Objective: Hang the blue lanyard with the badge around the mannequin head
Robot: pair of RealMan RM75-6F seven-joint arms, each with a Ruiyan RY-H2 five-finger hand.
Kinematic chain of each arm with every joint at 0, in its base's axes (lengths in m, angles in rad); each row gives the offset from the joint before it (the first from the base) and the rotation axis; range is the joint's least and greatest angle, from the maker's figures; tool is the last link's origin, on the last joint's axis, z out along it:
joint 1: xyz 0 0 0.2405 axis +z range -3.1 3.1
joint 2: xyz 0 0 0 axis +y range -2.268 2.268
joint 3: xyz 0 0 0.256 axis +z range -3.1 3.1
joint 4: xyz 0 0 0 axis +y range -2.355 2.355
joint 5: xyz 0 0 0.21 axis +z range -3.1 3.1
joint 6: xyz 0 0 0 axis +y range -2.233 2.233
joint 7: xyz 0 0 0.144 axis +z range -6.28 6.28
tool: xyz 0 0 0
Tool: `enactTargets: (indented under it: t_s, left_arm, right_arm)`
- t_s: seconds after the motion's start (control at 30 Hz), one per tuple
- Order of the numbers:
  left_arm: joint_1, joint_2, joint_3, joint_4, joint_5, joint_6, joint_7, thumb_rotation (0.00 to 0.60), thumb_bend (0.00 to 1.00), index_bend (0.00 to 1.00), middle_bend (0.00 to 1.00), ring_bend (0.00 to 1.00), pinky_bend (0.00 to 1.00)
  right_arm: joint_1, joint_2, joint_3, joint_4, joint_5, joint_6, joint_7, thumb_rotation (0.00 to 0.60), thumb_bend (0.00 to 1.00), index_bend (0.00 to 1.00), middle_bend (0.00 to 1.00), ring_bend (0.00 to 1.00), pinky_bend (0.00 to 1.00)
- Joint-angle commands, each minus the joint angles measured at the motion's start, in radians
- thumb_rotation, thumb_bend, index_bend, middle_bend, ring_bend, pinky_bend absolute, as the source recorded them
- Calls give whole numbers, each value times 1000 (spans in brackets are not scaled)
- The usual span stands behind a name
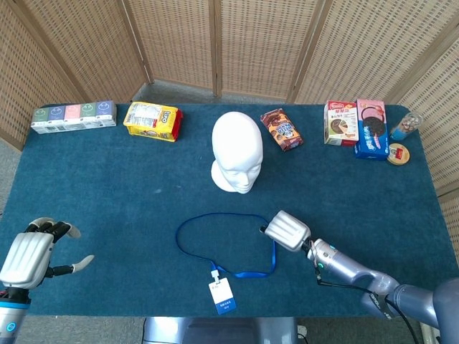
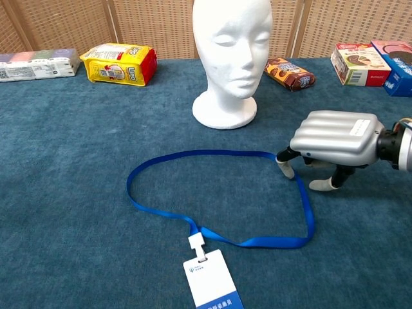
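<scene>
While the left hand waits spread at lower left, the right hand, fingers down and gripping nothing, touches the flat lanyard loop's right edge, below the head.

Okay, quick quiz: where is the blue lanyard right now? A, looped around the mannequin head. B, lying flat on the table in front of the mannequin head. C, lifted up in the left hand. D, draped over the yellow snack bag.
B: the blue lanyard lies as an open loop on the table, badge nearest the camera, in front of the mannequin head.
</scene>
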Motion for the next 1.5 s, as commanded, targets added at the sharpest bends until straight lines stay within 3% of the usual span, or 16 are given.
enactTargets:
  t_s: [0.03,0.57,1.5]
  left_arm:
    - [1,0,0,-2,2,2,3,318,141,440,475,394,226]
    - [10,7,7,2,8,12,-7,318,141,439,475,394,226]
    - [15,3,9,31,10,14,-38,322,142,439,475,394,226]
  right_arm:
    - [0,-4,-2,5,-2,3,6,600,330,433,1000,1000,1000]
    - [13,-25,1,1,8,-15,7,600,312,443,1000,1000,1000]
    - [25,-37,15,-26,42,-48,-38,600,408,501,1000,1000,1000]
